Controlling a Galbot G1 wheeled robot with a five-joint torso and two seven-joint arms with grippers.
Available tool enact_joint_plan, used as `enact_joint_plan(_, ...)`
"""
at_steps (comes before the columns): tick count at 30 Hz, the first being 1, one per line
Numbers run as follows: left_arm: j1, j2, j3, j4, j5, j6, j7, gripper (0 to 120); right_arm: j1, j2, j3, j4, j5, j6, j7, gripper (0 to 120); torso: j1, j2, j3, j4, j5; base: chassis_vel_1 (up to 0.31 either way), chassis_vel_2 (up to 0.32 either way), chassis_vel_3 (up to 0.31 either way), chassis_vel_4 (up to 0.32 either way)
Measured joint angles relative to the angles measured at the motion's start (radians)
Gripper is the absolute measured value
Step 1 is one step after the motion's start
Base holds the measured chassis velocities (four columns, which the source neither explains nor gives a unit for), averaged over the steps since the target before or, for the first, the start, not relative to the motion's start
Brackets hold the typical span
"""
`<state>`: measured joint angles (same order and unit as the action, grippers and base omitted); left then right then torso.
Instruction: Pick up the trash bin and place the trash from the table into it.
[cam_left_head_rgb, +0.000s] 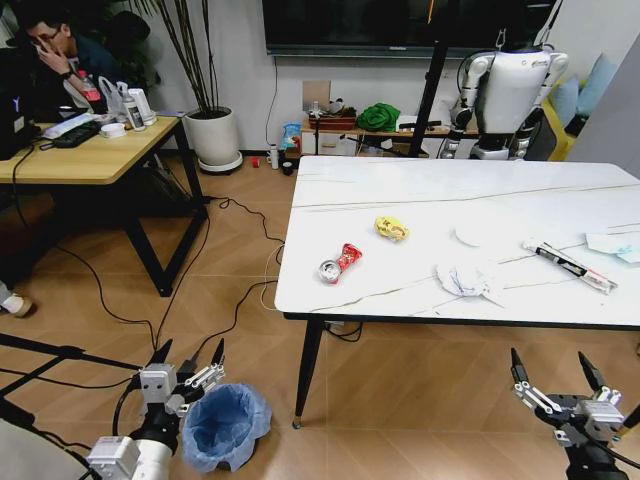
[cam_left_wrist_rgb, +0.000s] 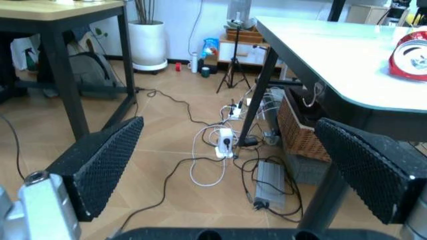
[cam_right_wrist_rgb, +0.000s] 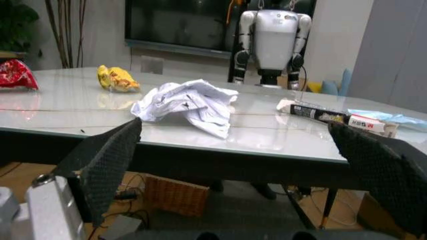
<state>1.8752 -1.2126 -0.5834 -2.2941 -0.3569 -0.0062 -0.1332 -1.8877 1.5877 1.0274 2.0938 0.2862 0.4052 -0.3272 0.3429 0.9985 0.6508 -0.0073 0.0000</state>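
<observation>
While the bin (cam_left_head_rgb: 226, 427) stands on the wood-pattern floor off the desk's (cam_left_head_rgb: 420, 180) near left corner, the left claw (cam_left_head_rgb: 187, 367) hovers just beside it on its left, fingers spread wide, holding nothing. The bin is round, lined with a crinkly light-blue bag that puffs over the rim. The right claw (cam_left_head_rgb: 556, 374) hangs low in front of the desk's near right edge, also wide open and empty. In the wrist views the fingers (cam_left_wrist_rgb: 100, 162) carry black dimpled pads (cam_right_wrist_rgb: 107, 157).

The desk top is glossy white marble-look with thin brown veins, rounded corners and thin black legs. On it lie a crushed red-and-silver can (cam_left_head_rgb: 339, 263) near the front left, a yellow wrapper (cam_left_head_rgb: 391, 228) behind it, crumpled white paper (cam_left_head_rgb: 467, 280) close to the front edge, a white disc (cam_left_head_rgb: 469, 236), a long thin wrapper (cam_left_head_rgb: 569, 266) with dark and white print too small to read, and a pale-blue tissue (cam_left_head_rgb: 624, 247) at the right edge. All pieces lie apart from one another. No legible writing on the can.

Open floor lies between the bin and the desk leg (cam_left_head_rgb: 308, 370). Black cables (cam_left_head_rgb: 180, 300) run across the floor to the left; under the desk sit a power strip (cam_left_wrist_rgb: 225, 142) and a wicker basket (cam_left_wrist_rgb: 299, 132).
</observation>
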Motion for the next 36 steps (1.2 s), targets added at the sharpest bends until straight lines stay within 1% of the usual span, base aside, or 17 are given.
enact_joint_plan(17, -0.013, -0.016, 0.006, 0.026, 0.004, -0.012, 0.009, 100, 0.007, -0.004, -0.001, -0.005, 0.002, -0.013, 0.001, 100, -0.002, -0.004, -0.002, 0.0000, 0.0000, 0.000, 0.000, 0.000, 0.000)
enact_joint_plan(20, -0.015, -0.014, 0.011, 0.028, 0.001, -0.012, 0.011, 100, 0.005, 0.006, 0.000, 0.002, -0.002, -0.014, 0.001, 100, -0.009, -0.020, -0.011, 0.0000, 0.0000, 0.000, 0.000, 0.000, 0.000)
enact_joint_plan(22, -0.015, -0.013, 0.012, 0.029, 0.000, -0.012, 0.012, 100, 0.005, 0.008, 0.000, 0.003, -0.002, -0.014, 0.001, 100, -0.010, -0.023, -0.012, 0.0000, 0.0000, 0.000, 0.000, 0.000, 0.000)
enact_joint_plan(24, -0.015, -0.006, 0.013, 0.031, -0.001, -0.012, 0.015, 100, 0.005, 0.016, -0.001, 0.005, -0.007, -0.014, 0.001, 100, -0.017, -0.037, -0.020, 0.0000, -0.0001, 0.000, 0.000, 0.000, 0.000)
enact_joint_plan(25, -0.015, -0.006, 0.013, 0.031, -0.001, -0.012, 0.015, 100, 0.005, 0.016, -0.001, 0.005, -0.007, -0.014, 0.001, 100, -0.017, -0.037, -0.020, 0.0000, -0.0001, 0.000, 0.000, 0.000, 0.000)
enact_joint_plan(28, -0.011, 0.001, 0.013, 0.031, -0.004, -0.012, 0.017, 100, 0.006, 0.020, -0.001, 0.008, -0.008, -0.013, 0.001, 100, -0.027, -0.060, -0.033, 0.0000, -0.0001, 0.000, 0.000, 0.000, 0.000)
enact_joint_plan(33, -0.005, 0.002, 0.012, 0.035, -0.002, -0.016, 0.021, 100, 0.007, 0.020, 0.000, 0.008, -0.008, -0.011, 0.001, 100, -0.036, -0.080, -0.044, 0.0000, 0.0000, 0.000, 0.000, 0.000, 0.000)
enact_joint_plan(36, 0.001, -0.002, 0.016, 0.037, 0.001, -0.019, 0.025, 100, 0.006, 0.021, 0.004, 0.008, -0.005, -0.007, 0.001, 100, -0.045, -0.101, -0.056, 0.0002, -0.0001, 0.000, 0.000, 0.000, 0.000)
